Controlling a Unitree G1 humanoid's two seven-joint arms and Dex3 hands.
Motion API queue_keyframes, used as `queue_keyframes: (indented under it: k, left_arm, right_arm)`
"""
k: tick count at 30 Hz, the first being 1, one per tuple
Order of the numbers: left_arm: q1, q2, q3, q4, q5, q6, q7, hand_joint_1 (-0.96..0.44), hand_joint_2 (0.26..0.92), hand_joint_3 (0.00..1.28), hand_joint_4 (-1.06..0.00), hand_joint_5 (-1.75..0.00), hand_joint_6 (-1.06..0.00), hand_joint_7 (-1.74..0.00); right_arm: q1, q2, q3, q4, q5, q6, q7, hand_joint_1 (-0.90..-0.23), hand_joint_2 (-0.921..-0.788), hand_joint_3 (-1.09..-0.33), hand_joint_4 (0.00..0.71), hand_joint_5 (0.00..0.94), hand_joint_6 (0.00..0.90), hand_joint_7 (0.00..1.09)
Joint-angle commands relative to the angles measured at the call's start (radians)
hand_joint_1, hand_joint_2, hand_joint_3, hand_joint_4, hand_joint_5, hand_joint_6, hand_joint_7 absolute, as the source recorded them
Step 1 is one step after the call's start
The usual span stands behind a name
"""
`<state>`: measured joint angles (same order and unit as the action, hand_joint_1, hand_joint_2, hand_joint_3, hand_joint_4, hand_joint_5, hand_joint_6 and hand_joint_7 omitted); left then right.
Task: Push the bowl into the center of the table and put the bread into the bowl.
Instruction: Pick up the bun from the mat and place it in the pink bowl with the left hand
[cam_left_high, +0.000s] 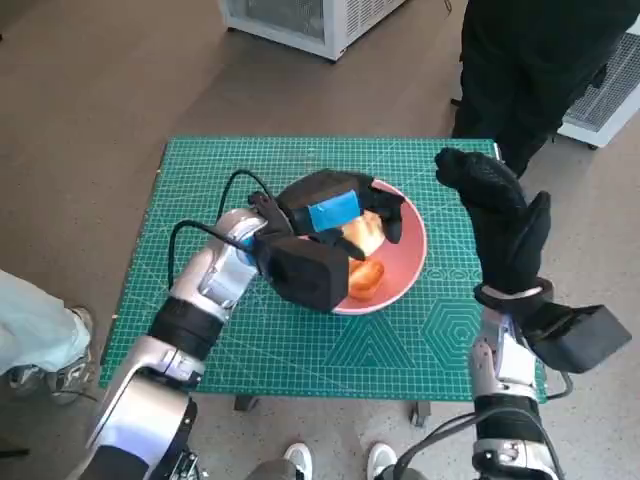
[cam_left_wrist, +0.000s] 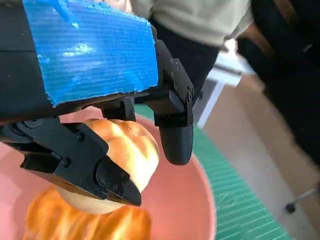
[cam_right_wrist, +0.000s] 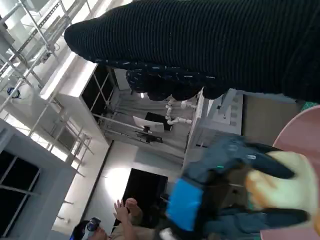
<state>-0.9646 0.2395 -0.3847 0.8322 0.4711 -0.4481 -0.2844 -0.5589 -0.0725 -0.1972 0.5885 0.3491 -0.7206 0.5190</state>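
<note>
Left hand (cam_left_wrist: 100, 125): grasping bread (cam_left_wrist: 125, 150) over bowl (cam_left_wrist: 195, 200) | right hand (cam_left_high: 500, 225): raised, fingers unclear, cannot tell

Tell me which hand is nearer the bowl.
Left. The left hand is over the bowl, gripping bread; the right hand is raised beside its rim, apart.

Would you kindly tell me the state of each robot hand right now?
Left robot hand: holding a bread roll over the pink bowl.
Right robot hand: raised, holding nothing, open.
</note>
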Motion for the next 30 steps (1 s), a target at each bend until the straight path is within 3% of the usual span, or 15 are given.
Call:
queue_keyframes:
  k: [1, 4, 8, 9, 11, 12, 15, 22, 30]
  left_arm:
    - [-0.037, -0.011, -0.02, 0.058, 0.03, -0.022, 0.035, 0.0, 0.92, 0.07, -0.7, -1.14, -0.61, -1.2]
    - [-0.037, -0.014, -0.026, 0.075, 0.036, -0.019, 0.041, 0.0, 0.92, 0.08, -0.69, -1.15, -0.6, -1.21]
    - [-0.025, -0.015, -0.025, 0.066, 0.037, -0.001, 0.032, 0.0, 0.921, 0.18, -0.56, -1.28, -0.49, -1.32]
    - [-0.022, -0.014, -0.025, 0.062, 0.037, 0.002, 0.03, -0.04, 0.902, 0.18, -0.51, -1.15, -0.46, -1.21]
    - [-0.012, -0.013, -0.022, 0.049, 0.031, 0.012, 0.021, -0.19, 0.886, 0.09, -0.46, -0.58, -0.45, -0.71]
    - [-0.005, -0.01, -0.018, 0.04, 0.026, 0.014, 0.016, -0.27, 0.885, 0.06, -0.43, -0.37, -0.44, -0.52]
    - [0.01, -0.002, -0.012, 0.016, 0.017, 0.021, 0.007, -0.42, 0.887, 0.02, -0.33, -0.12, -0.4, -0.25]
    - [0.055, 0.027, 0.016, -0.072, 0.0, 0.031, 0.009, -0.64, 0.916, 0.04, -0.16, -0.01, -0.3, -0.07]
    - [0.101, 0.045, 0.121, -0.129, -0.15, -0.026, -0.019, -0.75, 0.921, 0.26, -0.02, 0.0, -0.2, -0.01]
  right_arm:
    - [0.026, -0.004, -0.005, 0.001, -0.001, 0.009, -0.009, -0.761, -0.921, -0.769, 0.221, 0.003, 0.04, 0.58]
    - [0.025, -0.005, -0.004, 0.003, -0.006, 0.007, -0.013, -0.764, -0.921, -0.768, 0.221, 0.003, 0.041, 0.58]
    - [0.022, -0.005, -0.002, 0.005, -0.007, 0.008, -0.015, -0.766, -0.921, -0.769, 0.221, 0.003, 0.041, 0.58]
    - [0.022, -0.005, -0.002, 0.006, -0.007, 0.008, -0.015, -0.766, -0.921, -0.769, 0.221, 0.003, 0.041, 0.58]
    - [0.021, -0.004, -0.001, 0.004, -0.008, 0.008, -0.015, -0.766, -0.921, -0.769, 0.221, 0.003, 0.041, 0.58]
    - [0.021, -0.004, 0.0, 0.004, -0.008, 0.008, -0.016, -0.766, -0.921, -0.769, 0.221, 0.003, 0.041, 0.58]
    - [0.021, -0.003, 0.002, 0.002, -0.01, 0.008, -0.017, -0.766, -0.921, -0.77, 0.221, 0.002, 0.042, 0.58]
    - [0.015, -0.006, 0.003, 0.001, -0.013, 0.009, -0.021, -0.764, -0.921, -0.784, 0.222, 0.003, 0.043, 0.58]
    - [0.012, -0.013, 0.003, -0.011, -0.017, 0.009, -0.03, -0.758, -0.921, -0.804, 0.225, 0.004, 0.047, 0.58]
